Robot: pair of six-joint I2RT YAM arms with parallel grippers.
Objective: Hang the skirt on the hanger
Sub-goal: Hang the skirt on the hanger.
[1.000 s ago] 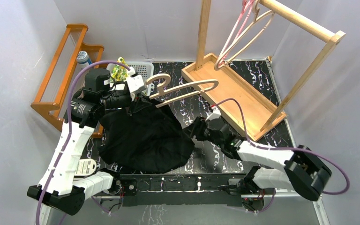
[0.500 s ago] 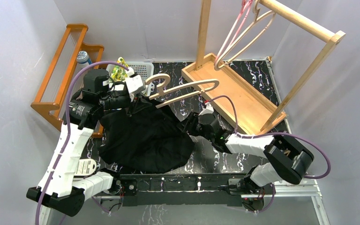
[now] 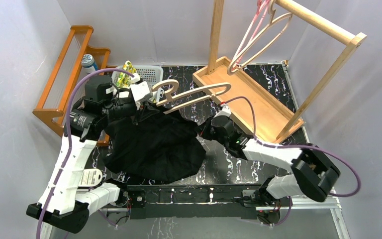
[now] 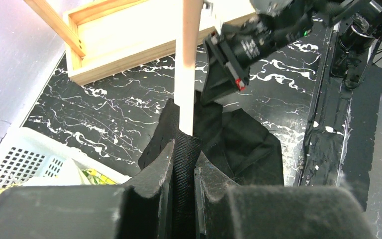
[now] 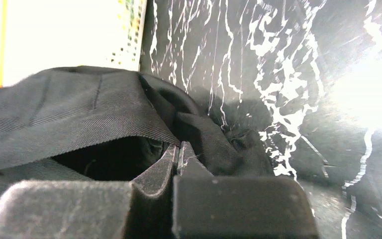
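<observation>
Left end effector (image 4: 184, 149) is clamped on the black skirt (image 3: 154, 147) plus hanger (image 4: 188, 64) arm, and right end effector (image 5: 178, 149) is pinched tight on the skirt's hem.

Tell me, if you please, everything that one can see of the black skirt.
The skirt is black woven cloth, twill by its look, hanging in loose folds over the marbled table. Its far left part is clamped in the left gripper together with the wooden hanger. The right gripper is shut on a fold at its right edge.
</observation>
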